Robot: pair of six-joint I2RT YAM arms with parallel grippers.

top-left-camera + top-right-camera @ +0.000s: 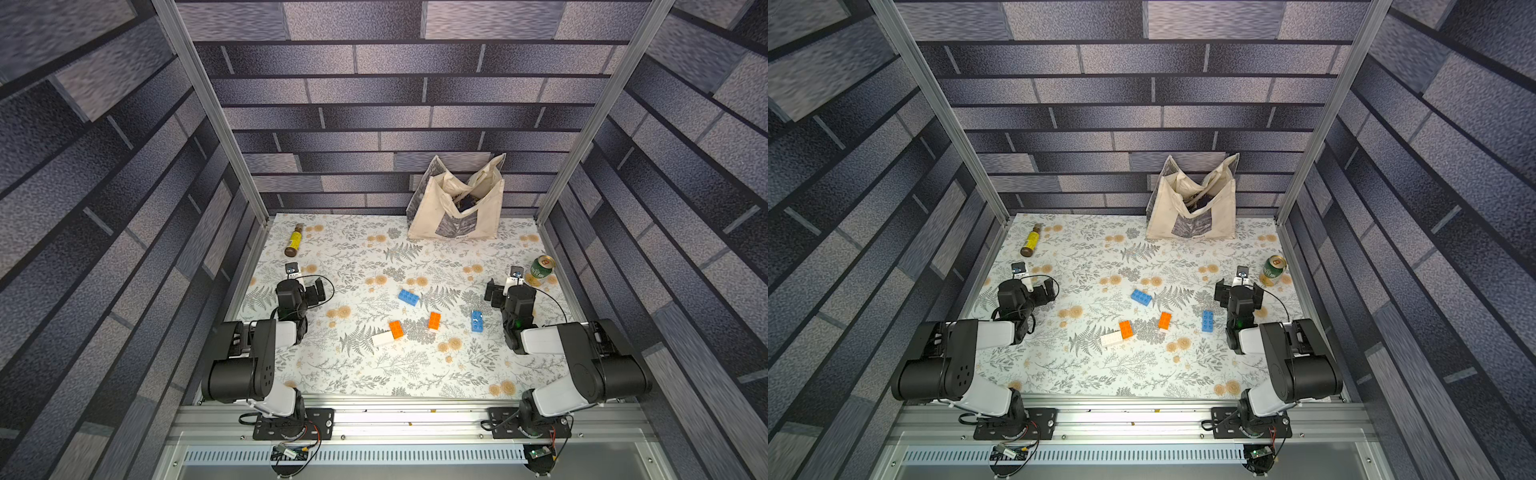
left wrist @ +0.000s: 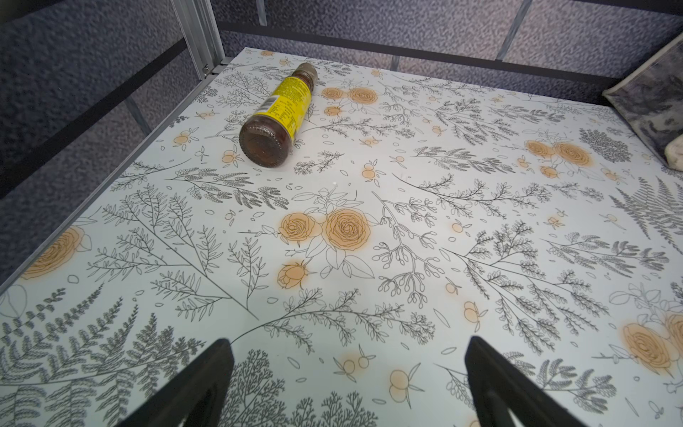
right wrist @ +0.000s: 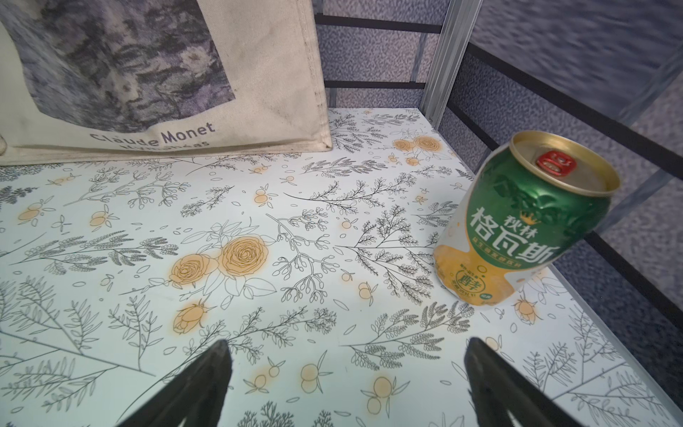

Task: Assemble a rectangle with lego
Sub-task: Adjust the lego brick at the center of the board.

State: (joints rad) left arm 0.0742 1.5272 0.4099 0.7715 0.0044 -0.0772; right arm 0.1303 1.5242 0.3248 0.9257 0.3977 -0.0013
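I am holding left jaws and right jaws apart, empty; lego (image 1: 434, 321) is lying scattered, apart from the can (image 1: 541, 270).

Floral table (image 1: 374, 374) — lego (image 1: 408, 297), bottle (image 1: 294, 240), can (image 1: 541, 271), bag (image 1: 457, 216)

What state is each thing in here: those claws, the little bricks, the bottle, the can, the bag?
Left gripper: open, empty.
Right gripper: open, empty.
Farther blue brick: loose, alone.
Nearer blue brick: loose, alone.
Lone orange brick: loose.
Other orange brick: right beside white brick, not stacked.
Bottle: lying on side.
Can: upright.
Tote bag: standing, mouth open.
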